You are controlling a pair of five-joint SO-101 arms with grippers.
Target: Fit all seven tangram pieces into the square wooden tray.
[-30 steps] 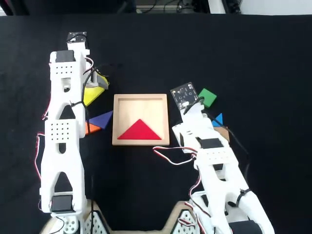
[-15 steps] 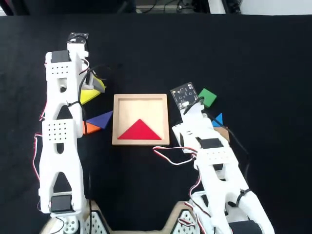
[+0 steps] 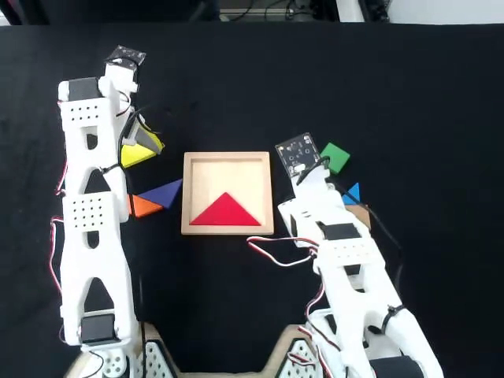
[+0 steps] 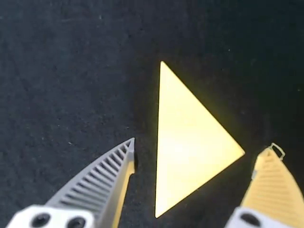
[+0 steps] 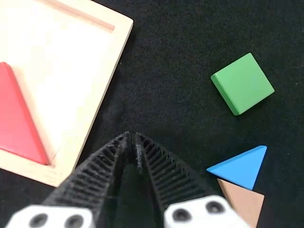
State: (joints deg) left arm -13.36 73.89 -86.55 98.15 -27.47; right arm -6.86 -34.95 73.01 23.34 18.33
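The square wooden tray [image 3: 189, 193] lies mid-table with a red triangle [image 3: 226, 211] inside it. My left gripper [image 4: 201, 146] is open, its fingers on either side of a yellow triangle [image 4: 185, 147] that lies flat on the black cloth, left of the tray [image 3: 140, 153]. My right gripper [image 5: 132, 138] is shut and empty, just off the tray's right rim [image 5: 116, 57]. Past it lie a green square [image 5: 242, 83], a light blue triangle [image 5: 240, 166] and a tan piece [image 5: 242, 202].
A dark blue piece [image 3: 161, 191] and an orange piece [image 3: 144, 206] lie between the left arm and the tray's left edge. The green square [image 3: 336, 156] and light blue triangle [image 3: 352, 193] sit right of the tray. Black cloth covers the table.
The left arm has swung leftward, away from the tray. The visible part of the yellow triangle has shifted slightly left too. The right arm has stayed still.
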